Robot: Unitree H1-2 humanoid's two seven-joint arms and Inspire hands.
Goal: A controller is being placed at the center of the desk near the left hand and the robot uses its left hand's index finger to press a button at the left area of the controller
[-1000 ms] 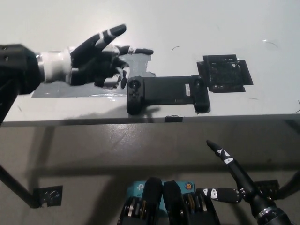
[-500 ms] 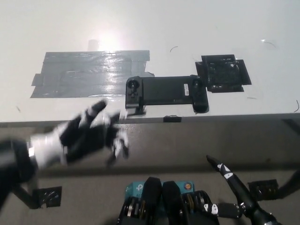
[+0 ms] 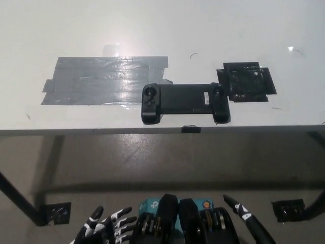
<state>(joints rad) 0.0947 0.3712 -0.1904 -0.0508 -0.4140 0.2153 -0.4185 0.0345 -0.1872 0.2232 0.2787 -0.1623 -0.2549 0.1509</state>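
The white table (image 3: 162, 30) fills the upper frame, with grey tape (image 3: 101, 87) left of centre. A black controller (image 3: 184, 102) lies near the front edge, its small white label unreadable. At lower left, the left robot hand (image 3: 104, 227) hangs empty, fingers spread. At lower right, the right robot hand (image 3: 250, 225) is mostly cropped, perhaps one finger extended; its state is unclear.

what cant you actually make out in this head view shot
- Left hand: only spread fingers show; the bottom edge cuts off the rest.
- Right hand: only a pointed tip shows, cut by the bottom edge; open or shut is unclear.
- Controller: buttons on its left grip are too small to tell apart.
- Black patch: surface detail too dark.
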